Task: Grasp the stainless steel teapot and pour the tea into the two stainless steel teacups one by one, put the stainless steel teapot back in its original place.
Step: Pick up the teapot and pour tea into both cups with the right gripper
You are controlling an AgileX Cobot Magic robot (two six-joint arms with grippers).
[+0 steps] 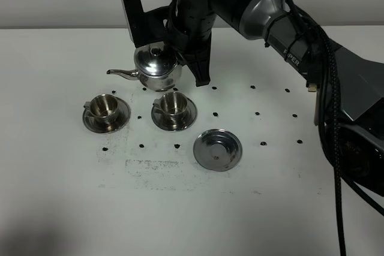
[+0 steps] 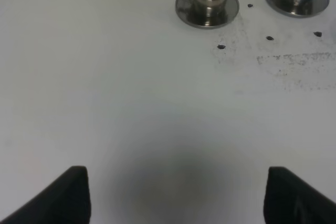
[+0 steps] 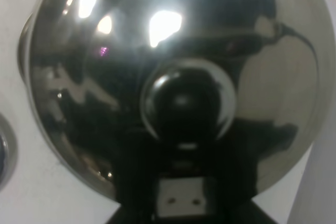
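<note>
1. The right gripper point(image 1: 195, 64) was at the stainless steel teapot point(image 1: 157, 69), toward the far side of the white table point(image 1: 60, 196). Its jaws were closed at the pot's right flank, the side away from the spout. The loop handle itself was hidden behind the dark fingers.
2. The stainless steel teapot sat roughly upright, with its thin spout point(image 1: 119, 74) pointing toward the left of the exterior view. Whether its base touched the table could not be told.
3. In the right wrist view the domed lid point(image 3: 105, 51) filled nearly the whole picture. Its round knob point(image 3: 186, 103) was close against the gripper's dark body.
4. The pot was well apart from the empty round saucer point(image 1: 218, 149), which lay bare on the table, nearer the camera and to the right of the cups.
5. The left teacup point(image 1: 106, 106) and the right teacup point(image 1: 174, 102) each sat on its own small saucer. They were side by side, just in front of the teapot. The spout's tip lay on the far side of the left teacup.
6. The left gripper point(image 2: 178, 198) hung over bare table with its dark fingertips point(image 2: 63, 198) spread wide apart and nothing between them. Both teacups showed at the far edge of its wrist view, the right one partly cut off.
7. Small black dots point(image 1: 257, 114) marked the table in rows, and a smudged grey patch point(image 1: 156, 166) lay in front of the cups.
</note>
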